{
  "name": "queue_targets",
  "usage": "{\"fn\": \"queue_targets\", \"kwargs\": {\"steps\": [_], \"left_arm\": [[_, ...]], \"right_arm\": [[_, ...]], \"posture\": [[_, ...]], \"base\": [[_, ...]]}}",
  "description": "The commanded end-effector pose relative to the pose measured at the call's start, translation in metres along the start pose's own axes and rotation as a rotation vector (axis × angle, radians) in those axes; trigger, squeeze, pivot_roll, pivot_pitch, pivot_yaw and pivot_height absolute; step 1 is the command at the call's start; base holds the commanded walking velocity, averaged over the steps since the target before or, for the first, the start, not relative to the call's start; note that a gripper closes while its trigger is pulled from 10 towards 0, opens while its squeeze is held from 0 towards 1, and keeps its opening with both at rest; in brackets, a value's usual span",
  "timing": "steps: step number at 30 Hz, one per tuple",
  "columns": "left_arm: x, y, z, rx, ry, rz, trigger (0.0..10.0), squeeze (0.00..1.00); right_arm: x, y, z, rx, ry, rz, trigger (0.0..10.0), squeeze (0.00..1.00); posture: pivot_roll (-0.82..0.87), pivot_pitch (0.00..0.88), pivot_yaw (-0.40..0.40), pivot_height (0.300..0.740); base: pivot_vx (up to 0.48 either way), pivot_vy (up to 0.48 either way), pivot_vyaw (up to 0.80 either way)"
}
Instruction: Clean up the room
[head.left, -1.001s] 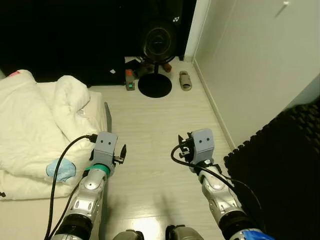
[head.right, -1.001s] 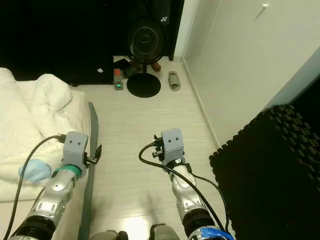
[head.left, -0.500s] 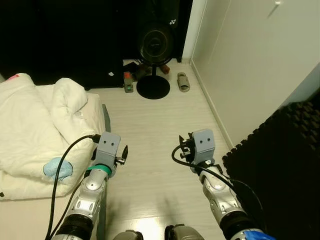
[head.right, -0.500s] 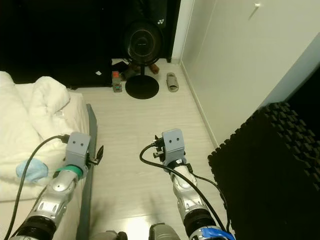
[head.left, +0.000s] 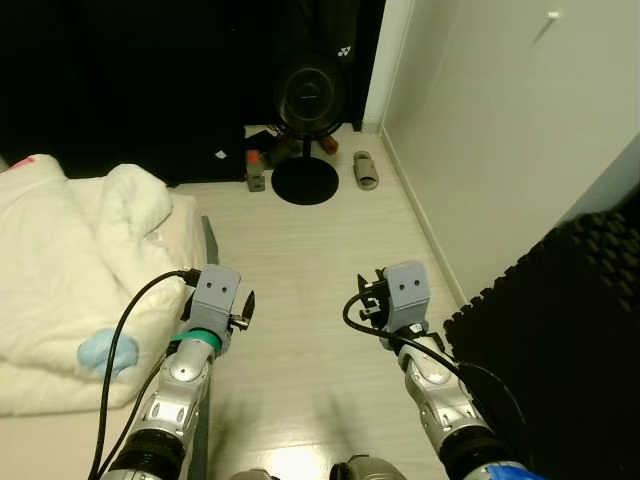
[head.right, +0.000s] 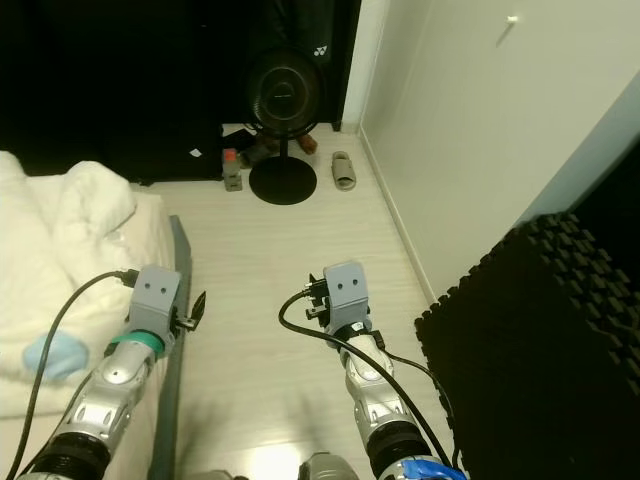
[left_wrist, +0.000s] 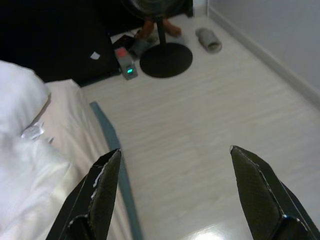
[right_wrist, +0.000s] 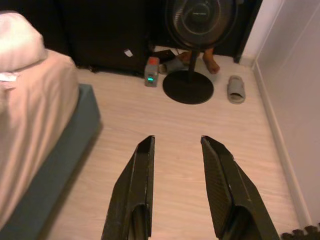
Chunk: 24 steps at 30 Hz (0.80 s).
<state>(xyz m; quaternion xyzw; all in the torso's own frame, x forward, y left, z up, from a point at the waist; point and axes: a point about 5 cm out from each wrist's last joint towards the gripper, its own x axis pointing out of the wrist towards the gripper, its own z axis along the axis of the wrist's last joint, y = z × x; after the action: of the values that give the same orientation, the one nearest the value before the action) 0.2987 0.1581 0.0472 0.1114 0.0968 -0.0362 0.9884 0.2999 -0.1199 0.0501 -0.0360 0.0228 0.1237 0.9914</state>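
Approach stage of the room clean-up: the robot is standing on the pale floor (head.left: 300, 250) between the bed and the wall, with nothing in either pincer. The left gripper (left_wrist: 175, 175) is spread wide, its two fingers framing bare floor and the bed's teal edge (left_wrist: 112, 145). The right gripper (right_wrist: 176, 170) is parted to a moderate gap and holding nothing.

The likeliest item to tidy is the grey slipper (right_wrist: 236, 89), lying well ahead of the right gripper and slightly to its outer side, close to the baseboard of the white wall (head.left: 500, 130). Its long axis is running roughly along the gripper's line of sight, parallel to the wall; which end is the toe cannot be told with confidence. Beside it, directly ahead of the right gripper, the standing fan (head.left: 308, 95) is resting on its round black base (right_wrist: 187, 86), and a small device with a green light (right_wrist: 151, 71) is sitting further towards the bed.

Judged next move: walking forward, bending, and lowering the right gripper across the slipper's short axis.

On the bed, beside the left arm, a white duvet (head.left: 60, 250) and a light-blue cloth (head.left: 105, 352) are lying.
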Motion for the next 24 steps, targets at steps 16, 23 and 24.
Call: {"fn": "queue_targets", "kwargs": {"steps": [16, 23, 24], "left_arm": [[-0.0017, 0.0044, -0.0071, -0.001, 0.028, 0.019, 10.0, 0.0], [-0.0016, 0.0044, -0.0075, 0.0, 0.031, 0.02, 10.0, 0.0], [-0.0016, 0.0044, -0.0075, 0.0, 0.031, 0.02, 10.0, 0.0]], "right_arm": [[0.0, 0.0013, -0.0011, 0.011, 0.004, -0.006, 10.0, 0.0], [-0.0003, 0.0013, -0.0015, 0.011, 0.005, -0.006, 10.0, 0.0], [-0.0003, 0.0013, -0.0015, 0.011, 0.005, -0.006, 10.0, 0.0]], "posture": [[-0.07, 0.049, 0.015, 0.72], [-0.07, 0.049, 0.015, 0.72], [-0.07, 0.049, 0.015, 0.72]], "base": [[0.443, 0.0, 0.0], [0.404, -0.104, 0.0], [0.398, -0.244, 0.0]]}}
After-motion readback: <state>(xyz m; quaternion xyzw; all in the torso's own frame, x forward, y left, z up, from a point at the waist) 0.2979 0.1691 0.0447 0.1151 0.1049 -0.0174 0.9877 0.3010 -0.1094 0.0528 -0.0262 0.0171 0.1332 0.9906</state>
